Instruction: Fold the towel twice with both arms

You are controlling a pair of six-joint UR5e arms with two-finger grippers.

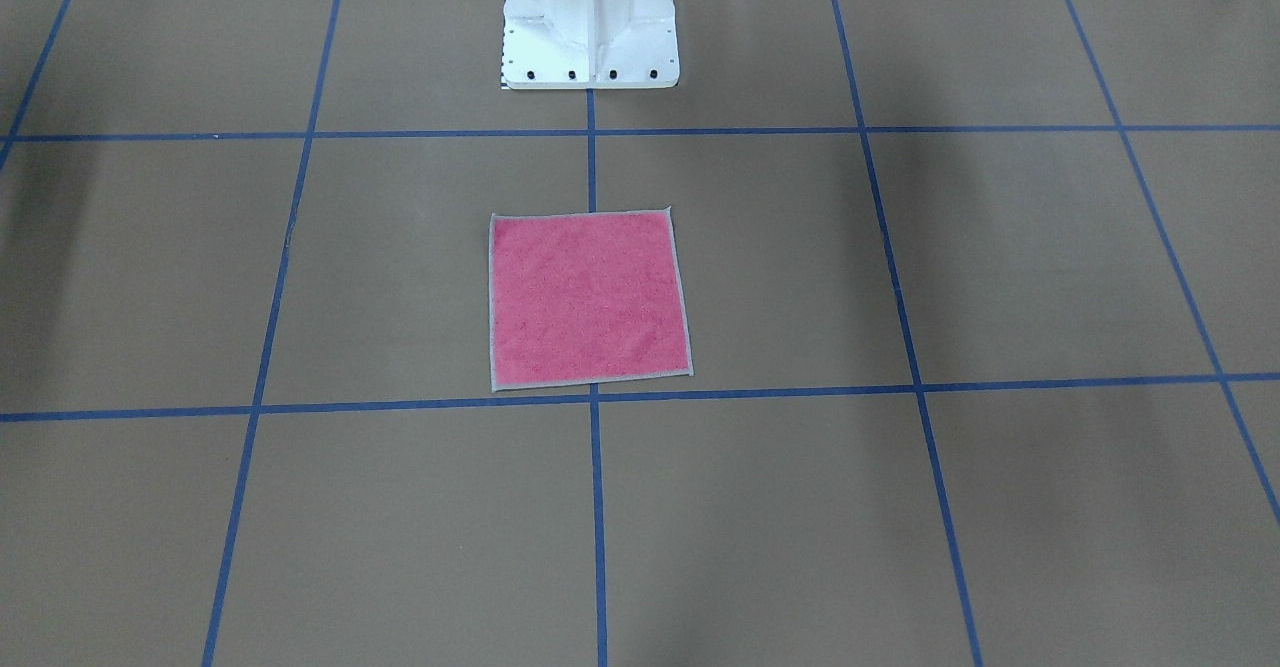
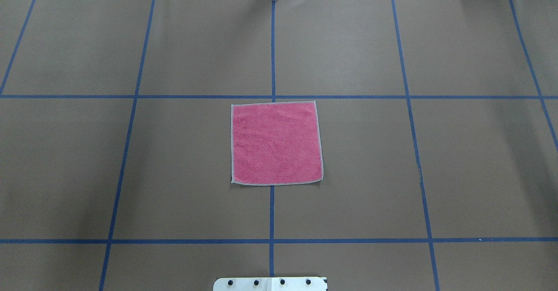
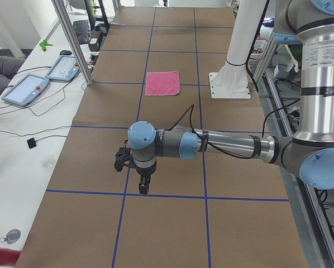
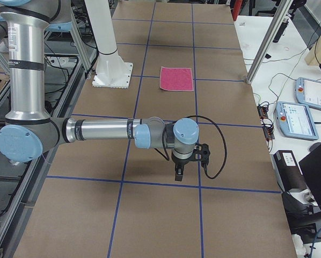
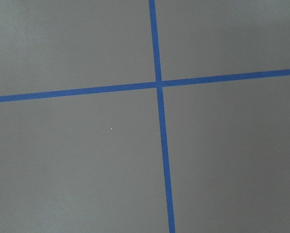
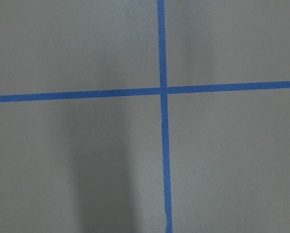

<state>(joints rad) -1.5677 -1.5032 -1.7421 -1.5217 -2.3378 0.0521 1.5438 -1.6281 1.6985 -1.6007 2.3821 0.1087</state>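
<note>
Overhead exterior shows the small square pink terry towel (image 2: 276,143) lying flat and unfolded mid brown paper-covered worktop (image 2: 174,173), straddling a blue tape line (image 2: 273,42). Far off hang the left tool (image 3: 144,185) and right tool (image 4: 179,174); I cannot tell whether either is spread.

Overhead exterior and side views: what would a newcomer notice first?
The pink towel lies flat and unfolded at the middle of the brown table, gridded with blue tape lines. Next, the left end effector and the right end effector each hang above a tape crossing toward opposite table ends, far from the towel.
</note>
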